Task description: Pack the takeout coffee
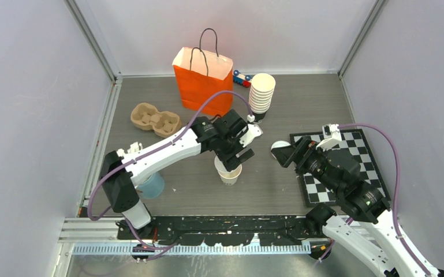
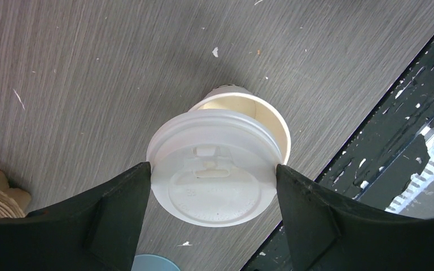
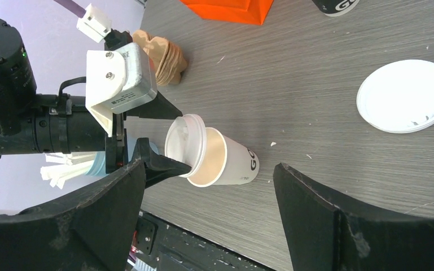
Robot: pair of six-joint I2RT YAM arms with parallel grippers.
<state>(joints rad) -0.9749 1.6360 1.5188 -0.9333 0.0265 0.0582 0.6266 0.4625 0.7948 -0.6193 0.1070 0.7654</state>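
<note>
left gripper (image 2: pixel 213 168) is pinching the bendy-looking round white plastic lid (image 2: pixel 214 189) by its rim over the crushable-looking white paper cup (image 2: pixel 270 119); right gripper (image 3: pixel 209 169) hangs spread, empty.

**Half-capped on the tabletop**

Shows one small white paper cup (image 1: pixel 228 173) standing upright near the middle of the tabletop (image 1: pixel 312 104), cream inside, black lettering on its side. Not yet closed: has a round white plastic lid (image 2: pixel 214 197) just over its mouth, pinched at opposite edges by the left tool (image 2: pixel 213 168). Sits off-centre, leaving a crescent of the cream inside uncovered, sip tab facing up. Leaves a second lid (image 3: pixel 405 96) of the same kind lying flat on the tabletop, well apart from the paper cup
</note>
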